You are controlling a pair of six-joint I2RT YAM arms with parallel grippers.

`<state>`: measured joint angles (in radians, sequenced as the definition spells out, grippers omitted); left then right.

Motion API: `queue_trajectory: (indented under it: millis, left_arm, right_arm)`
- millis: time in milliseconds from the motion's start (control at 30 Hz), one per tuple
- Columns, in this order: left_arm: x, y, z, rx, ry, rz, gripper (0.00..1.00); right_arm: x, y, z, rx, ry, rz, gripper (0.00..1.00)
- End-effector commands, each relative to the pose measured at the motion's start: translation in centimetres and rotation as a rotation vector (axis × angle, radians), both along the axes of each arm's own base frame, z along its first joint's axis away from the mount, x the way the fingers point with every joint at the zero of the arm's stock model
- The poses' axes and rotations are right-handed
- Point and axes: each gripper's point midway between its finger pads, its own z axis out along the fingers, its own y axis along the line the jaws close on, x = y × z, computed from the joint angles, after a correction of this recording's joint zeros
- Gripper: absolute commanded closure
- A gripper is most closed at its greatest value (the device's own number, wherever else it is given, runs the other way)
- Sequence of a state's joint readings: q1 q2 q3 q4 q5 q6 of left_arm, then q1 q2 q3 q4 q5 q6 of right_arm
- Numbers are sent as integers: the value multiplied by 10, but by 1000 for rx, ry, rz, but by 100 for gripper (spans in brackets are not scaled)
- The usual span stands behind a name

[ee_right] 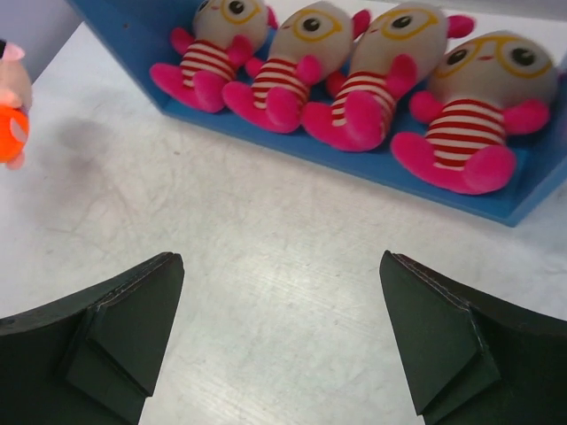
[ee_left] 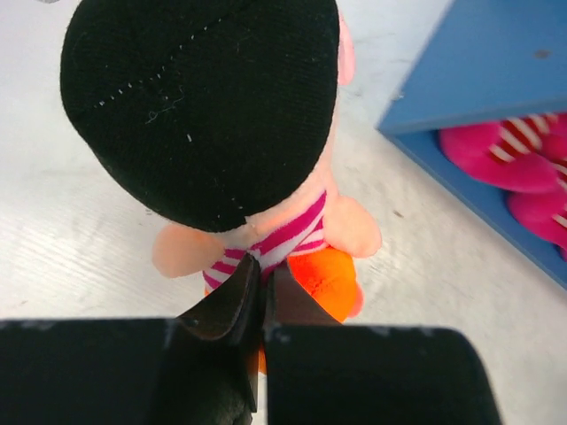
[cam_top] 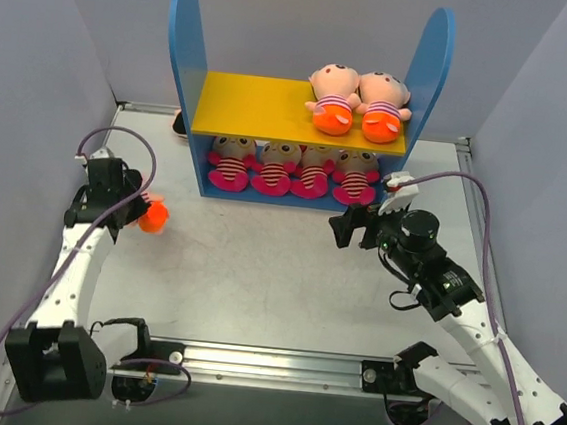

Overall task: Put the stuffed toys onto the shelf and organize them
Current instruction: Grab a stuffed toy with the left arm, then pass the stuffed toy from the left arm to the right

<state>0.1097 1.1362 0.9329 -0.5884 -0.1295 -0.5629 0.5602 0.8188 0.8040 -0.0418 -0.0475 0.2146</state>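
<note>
The left gripper [ee_left: 263, 270] is clenched on the soft orange bottom of a plush toy [ee_left: 199, 106] at the left of the table [cam_top: 258, 270]; its round black-backed head points away from the jaws. The right gripper [ee_right: 279, 258] stands wide and empty. Farther, to the right of this toy, the shelf [cam_top: 184, 42] has free room on its smooth yellow board [cam_top: 248, 109]

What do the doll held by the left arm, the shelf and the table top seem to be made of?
Stuffed doll: soft matte fabric; the black head shows a fine knit and a stitched seam.
Shelf: probably painted wood or plastic board; smooth, flat blue and yellow faces.
Table top: hard, pale, faintly streaked; material unclear, perhaps coated board or metal.
</note>
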Motion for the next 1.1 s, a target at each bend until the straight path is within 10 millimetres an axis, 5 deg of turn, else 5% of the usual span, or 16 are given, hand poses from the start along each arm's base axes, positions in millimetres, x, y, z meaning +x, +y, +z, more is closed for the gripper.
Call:
queue_trajectory:
  millis: [0,300,500,767,1067]
  left_arm:
    - [-7,-36,28,-96,-169,-159,98]
    - [-41,-120,85,-321,-446,-508,97]
    - [-54,-166,123,-474,-604,-713,97]
    - [-75,-191,172,-499,-815,-853,97]
    - [-86,-201,193,-573,-917,-874,96]
  right_arm:
    - [-9,35,11,88,38,149,1]
    - [-34,117,12,292,120,339,3]
    - [-44,146,27,515,151,380,8]
    - [-53,167,47,648,135,433,12]
    - [-64,196,58,689,127,512,14]
